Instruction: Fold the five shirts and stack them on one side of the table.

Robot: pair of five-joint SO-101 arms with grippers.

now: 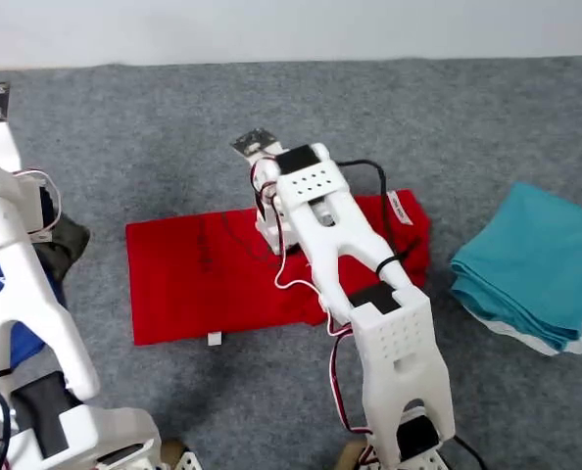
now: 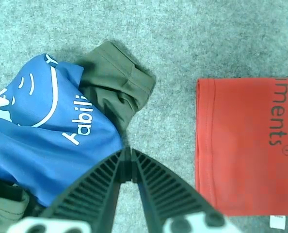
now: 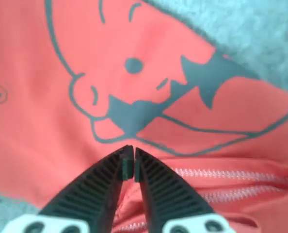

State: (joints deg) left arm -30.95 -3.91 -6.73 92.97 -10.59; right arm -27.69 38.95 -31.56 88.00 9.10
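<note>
Nearest, at 6 o'clock in the high view, both arms' bases were cut off by the frame edge. The left arm rose at 8 o'clock and hid most of the blue shirt, which lay crumpled at 9 o'clock, touching a bunched olive shirt on its far side. The left gripper hung over the blue shirt's edge with its fingers pressed together, tips meeting and nothing between them. In the left wrist view the blue shirt ran past the frame, and another olive patch beside it was too cut off to identify.

At the table's centre lay the red shirt, folded into a wide band. The right arm crossed it from 6 o'clock and hid its middle. The right gripper sat over the cartoon print, beside a stitched seam, its fingers closed tip to tip with no cloth seen between them.

At 3 o'clock, well apart from the red shirt, a folded teal shirt topped a stack cut off by the frame, and a white layer peeked out beneath it. The grey table stretched on to 12 o'clock.
</note>
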